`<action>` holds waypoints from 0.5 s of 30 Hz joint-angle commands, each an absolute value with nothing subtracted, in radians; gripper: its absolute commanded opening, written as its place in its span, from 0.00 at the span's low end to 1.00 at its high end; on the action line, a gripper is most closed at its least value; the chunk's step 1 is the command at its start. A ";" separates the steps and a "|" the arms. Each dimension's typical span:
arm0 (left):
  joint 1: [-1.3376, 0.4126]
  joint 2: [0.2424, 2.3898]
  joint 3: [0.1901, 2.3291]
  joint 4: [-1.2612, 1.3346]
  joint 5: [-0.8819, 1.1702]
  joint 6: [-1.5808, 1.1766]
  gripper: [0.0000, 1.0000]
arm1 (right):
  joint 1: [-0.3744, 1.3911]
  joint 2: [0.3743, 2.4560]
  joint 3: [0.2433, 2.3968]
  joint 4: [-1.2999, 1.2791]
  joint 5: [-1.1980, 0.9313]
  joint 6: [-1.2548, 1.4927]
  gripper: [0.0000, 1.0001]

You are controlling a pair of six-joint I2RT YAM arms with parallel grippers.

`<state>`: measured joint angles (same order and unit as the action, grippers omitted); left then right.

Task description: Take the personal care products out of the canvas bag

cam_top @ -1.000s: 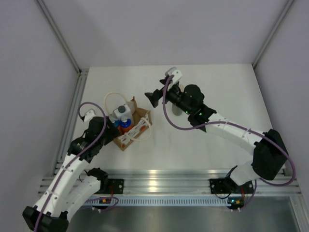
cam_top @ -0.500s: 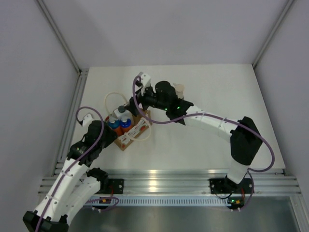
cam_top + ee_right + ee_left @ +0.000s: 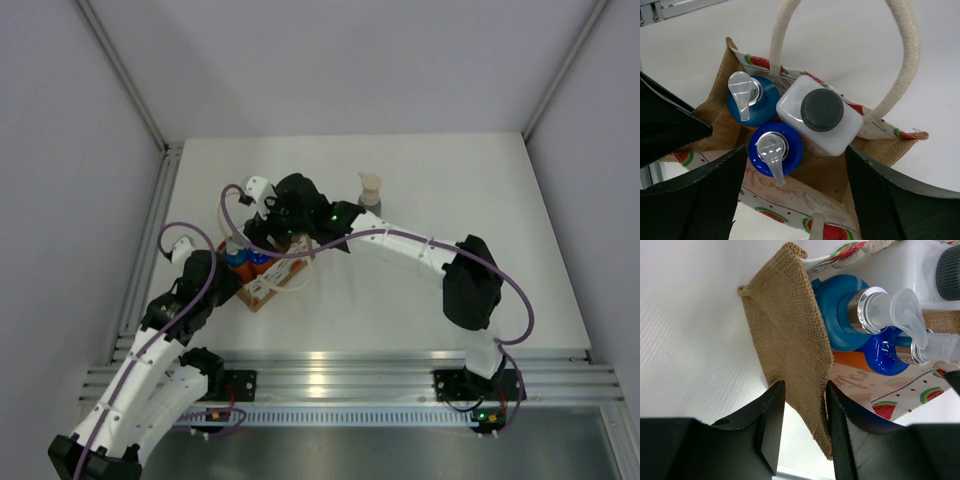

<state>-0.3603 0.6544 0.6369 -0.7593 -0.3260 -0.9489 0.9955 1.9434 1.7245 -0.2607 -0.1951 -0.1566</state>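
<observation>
The canvas bag [image 3: 283, 272] stands left of centre, tan burlap with a watermelon print and cream rope handles [image 3: 910, 55]. Inside it are two orange bottles with blue pump caps [image 3: 752, 97] [image 3: 776, 147] and a white bottle with a dark cap [image 3: 821, 117]. The grey bottle with a beige pump top [image 3: 370, 190] stands on the table to the right of the bag. My right gripper [image 3: 797, 200] hangs open and empty just above the bag's mouth [image 3: 258, 232]. My left gripper [image 3: 802, 425] is closed on the bag's burlap end wall [image 3: 790, 335], at the bag's left side [image 3: 228, 272].
The white table [image 3: 430, 280] is walled left, right and behind, with a metal rail along the near edge [image 3: 340, 375]. A purple cable [image 3: 235, 215] loops from the right wrist over the bag. One rope handle lies on the table behind the bag.
My right gripper has swung left from the table's middle to over the bag's mouth. The grey pump bottle now shows behind the arm. The left arm has barely moved.
</observation>
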 commanded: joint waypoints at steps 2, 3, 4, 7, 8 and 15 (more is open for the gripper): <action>-0.354 0.649 0.620 -0.759 -0.336 -0.951 0.43 | 1.035 1.982 1.799 -0.391 -0.160 -0.184 0.76; -0.354 0.647 0.620 -0.759 -0.336 -0.950 0.43 | 1.037 1.993 1.802 -0.394 -0.160 -0.184 0.76; -0.354 0.649 0.620 -0.759 -0.333 -0.951 0.43 | 1.035 1.997 1.805 -0.396 -0.161 -0.183 0.76; -0.354 0.649 0.620 -0.758 -0.328 -0.953 0.43 | 1.037 2.019 1.821 -0.406 -0.175 -0.172 0.73; -0.354 0.649 0.620 -0.756 -0.327 -0.954 0.43 | 1.038 2.022 1.824 -0.408 -0.173 -0.172 0.73; -0.354 0.650 0.624 -0.756 -0.322 -0.950 0.43 | 1.051 2.052 1.839 -0.410 -0.169 -0.160 0.75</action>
